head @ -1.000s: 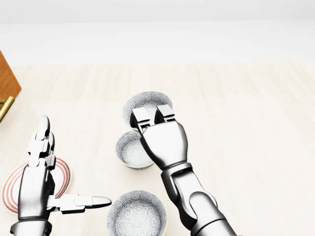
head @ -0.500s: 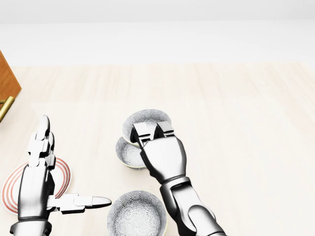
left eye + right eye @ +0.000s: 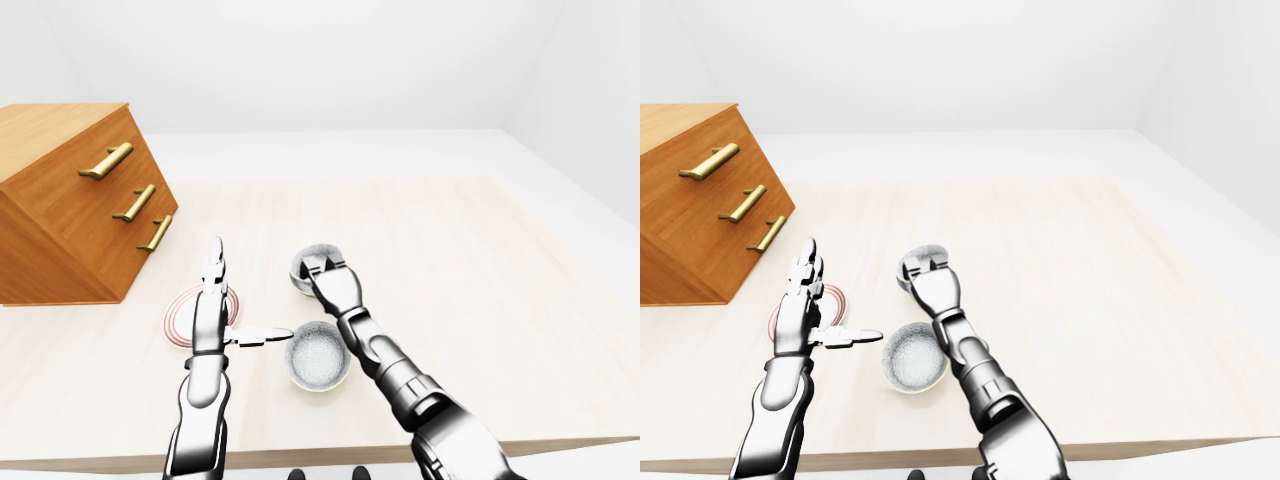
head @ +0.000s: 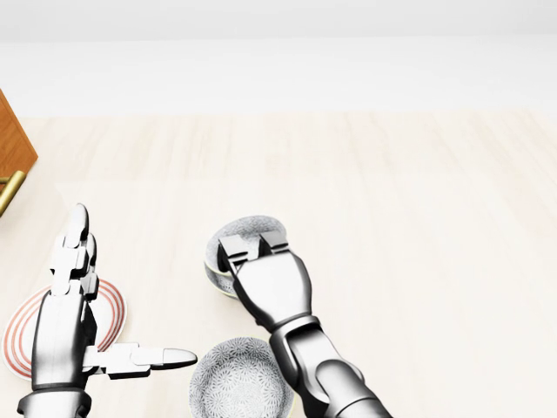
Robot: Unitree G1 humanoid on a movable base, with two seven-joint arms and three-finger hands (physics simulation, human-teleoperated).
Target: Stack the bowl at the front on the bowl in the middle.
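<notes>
**Bowl held just over the middle bowl**

The right hand (image 4: 271, 292) has its fingers (image 4: 246, 250) curled tight on the rim of the held bowl (image 4: 254, 228). This bowl hangs almost right over the middle bowl (image 4: 214, 272), only a little toward the top right in the head view. I cannot tell if the two bowls touch. Both are on the left half of the worktop (image 4: 418, 218), not far from its near edge. A third bowl (image 4: 231, 383) sits closer to that edge. Bowls are round, so no side matters. The next move, I think, is a small slide to line them up, then down, then let go. The left hand (image 4: 65, 322) is apart, fingers spread wide and holding nothing, by a plate (image 4: 16, 340) with red rings.
</notes>
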